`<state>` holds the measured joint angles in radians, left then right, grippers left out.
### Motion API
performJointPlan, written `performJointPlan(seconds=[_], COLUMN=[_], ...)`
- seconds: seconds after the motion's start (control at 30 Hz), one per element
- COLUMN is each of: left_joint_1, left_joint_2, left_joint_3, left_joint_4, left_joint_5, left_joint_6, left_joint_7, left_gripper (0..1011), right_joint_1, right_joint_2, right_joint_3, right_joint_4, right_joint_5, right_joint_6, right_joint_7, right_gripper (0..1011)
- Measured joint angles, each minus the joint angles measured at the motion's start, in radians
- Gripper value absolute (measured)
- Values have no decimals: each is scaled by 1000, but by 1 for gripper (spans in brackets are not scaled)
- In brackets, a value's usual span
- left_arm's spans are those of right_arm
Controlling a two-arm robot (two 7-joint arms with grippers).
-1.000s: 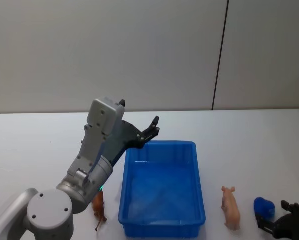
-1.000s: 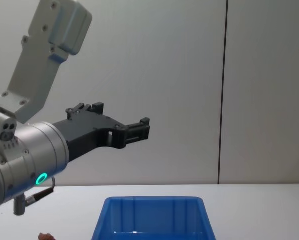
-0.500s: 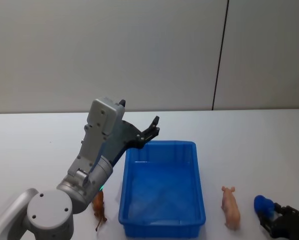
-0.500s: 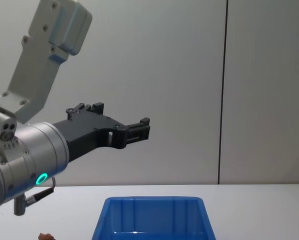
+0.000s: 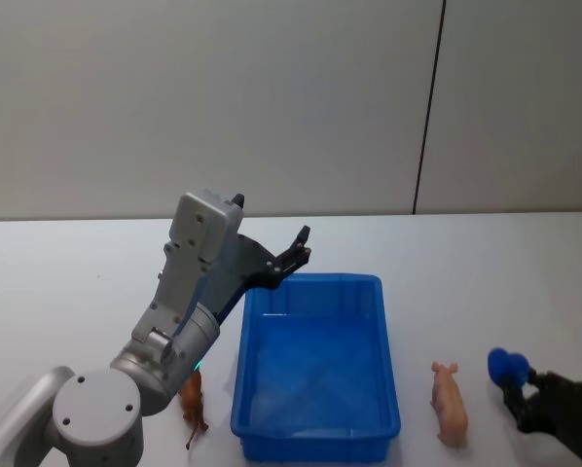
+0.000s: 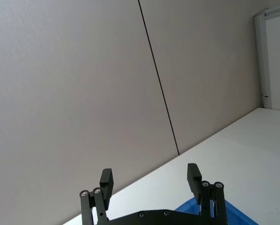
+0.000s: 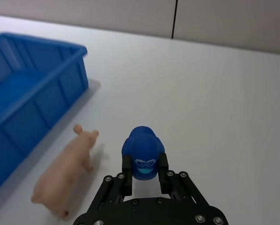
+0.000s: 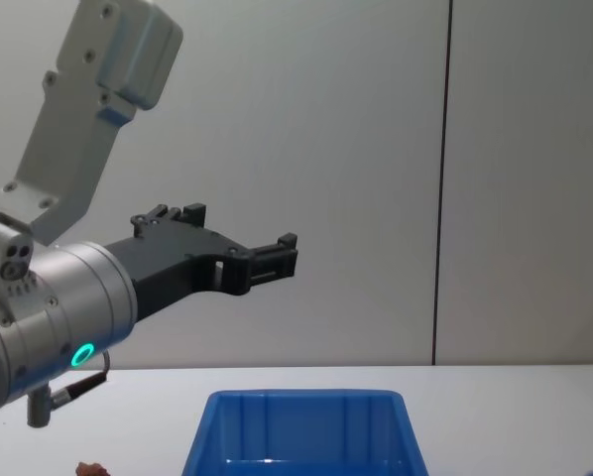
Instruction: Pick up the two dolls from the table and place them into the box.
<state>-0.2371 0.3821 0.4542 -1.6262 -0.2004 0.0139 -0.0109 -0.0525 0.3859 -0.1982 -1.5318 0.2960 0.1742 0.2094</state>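
My right gripper (image 5: 518, 387) (image 7: 145, 169) is shut on a small blue doll (image 5: 509, 366) (image 7: 143, 147), held just off the white table (image 5: 486, 282) to the right of the blue box (image 5: 310, 283) (image 7: 41, 44) (image 8: 306, 398). A reddish-brown doll (image 5: 194, 404) (image 8: 93, 468) stands on the table by the box's near-left corner. My left gripper (image 5: 301, 248) (image 6: 149, 176) (image 8: 277, 260) hangs open and empty in the air above the box's far-left corner.
A pink toy pig (image 5: 450, 404) (image 7: 65, 176) lies on the table between the box and the blue doll. A grey wall runs behind the table. My left arm's large grey forearm (image 5: 189, 292) rises beside the box's left side.
My right gripper has lifted the blue doll a little off the table and brought it slightly towards the far side. The left arm, the pig and the reddish-brown doll have not moved.
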Motion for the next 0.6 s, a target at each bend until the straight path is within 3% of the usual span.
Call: performJointPlan(seconds=[0.2,0.6], left_joint_1=[0,0], left_joint_2=[0,0], left_joint_3=[0,0], left_joint_4=[0,0], left_joint_5=[0,0], left_joint_6=[0,0], left_joint_7=[0,0], left_gripper=[1001,1001], right_joint_1=[16,61], right_joint_2=[-8,-36], right_joint_3=[-1,-24], right_joint_4=[-32,-84], right_joint_5=[-3,-34], right_joint_6=[-47,-74], right_joint_7=[18,103], right_gripper=[278,202])
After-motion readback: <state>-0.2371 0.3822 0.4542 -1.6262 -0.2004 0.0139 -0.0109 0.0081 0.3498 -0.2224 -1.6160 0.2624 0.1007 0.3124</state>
